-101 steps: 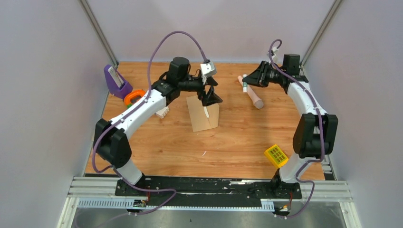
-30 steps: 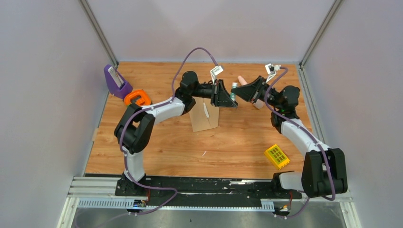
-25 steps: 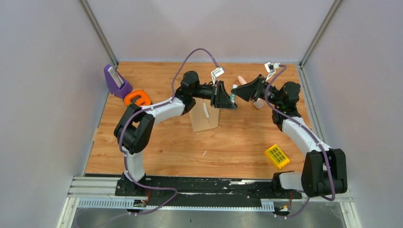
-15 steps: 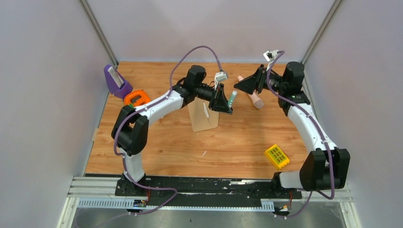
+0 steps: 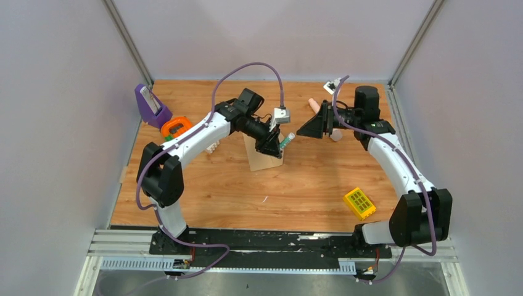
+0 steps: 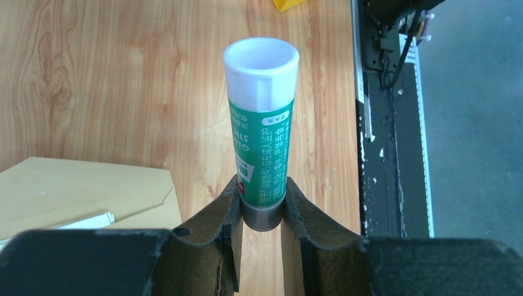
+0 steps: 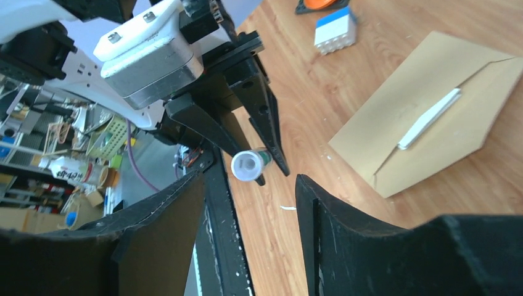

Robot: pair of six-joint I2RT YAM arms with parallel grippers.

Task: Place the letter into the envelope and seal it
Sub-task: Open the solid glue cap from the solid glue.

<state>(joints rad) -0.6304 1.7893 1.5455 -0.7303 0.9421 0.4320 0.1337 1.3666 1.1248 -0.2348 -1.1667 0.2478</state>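
Hold: the left pincer (image 6: pixel 261 197) clamps a glue stick (image 6: pixel 261 123) by its base, jaws snug on the dark foot. The tube has a green label, and its white end points away toward the right arm. The grip sits low on the tube, probably to leave the white end free for the other arm to work on, or to reach the paper.

Opposite: the right pincer (image 7: pixel 250 185) stands open with nothing in it. Its jaws frame the white end head-on but stay apart from it, seemingly lined up along the tube's axis.

On the worktop (image 5: pixel 308 185): the envelope (image 7: pixel 395 92) lies flat, just under and beside the left pincer. It is tan kraft, with the flap apparently open and flat. Of the letter (image 7: pixel 430 118), only a narrow pale strip shows at the mouth, so it seems tucked inside.

Insertion looks done; sealing is not yet done. Whether the stick is capped cannot be told.
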